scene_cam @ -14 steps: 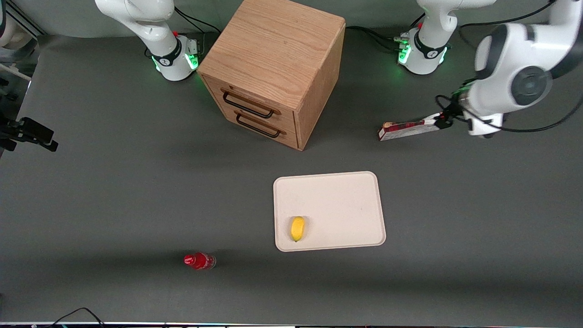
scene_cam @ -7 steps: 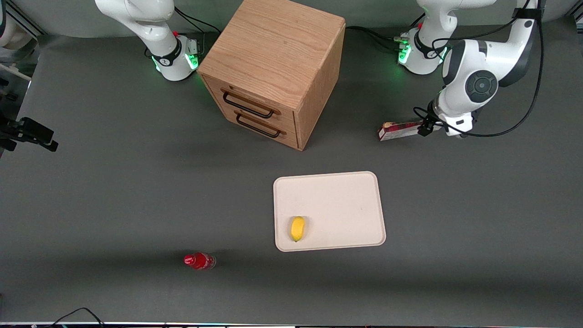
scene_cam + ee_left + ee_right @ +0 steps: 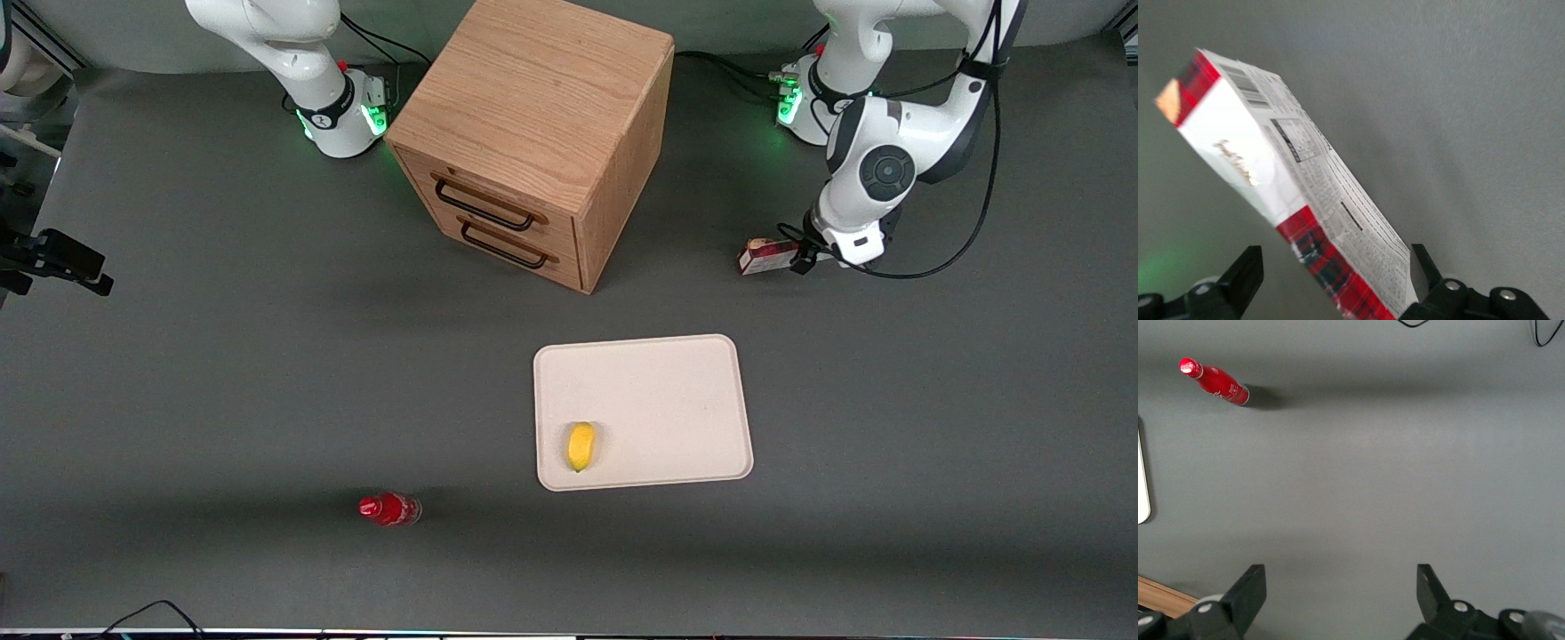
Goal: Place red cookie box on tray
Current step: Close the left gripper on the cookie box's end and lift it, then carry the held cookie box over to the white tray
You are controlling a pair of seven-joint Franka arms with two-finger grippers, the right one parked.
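Observation:
The red cookie box (image 3: 761, 258) lies on the table beside the wooden cabinet, toward the working arm's end and farther from the front camera than the tray (image 3: 658, 373). My left gripper (image 3: 816, 258) is over the box and hides part of its length. In the left wrist view the box (image 3: 1298, 180) shows its white printed side and red plaid end, and it runs between the gripper's (image 3: 1336, 257) fingers. The fingers are open, one fingertip (image 3: 1421, 260) close to the box's edge and the other apart from it. The tray is cream-beige and lies flat.
A yellow fruit (image 3: 581, 445) lies on the tray near its front corner. A wooden two-drawer cabinet (image 3: 533, 133) stands beside the box. A small red bottle (image 3: 388, 509) lies near the table's front, also in the right wrist view (image 3: 1217, 381).
My left arm has swung in along the box toward the cabinet and come down over it, so it hides more of the box. The box has not moved.

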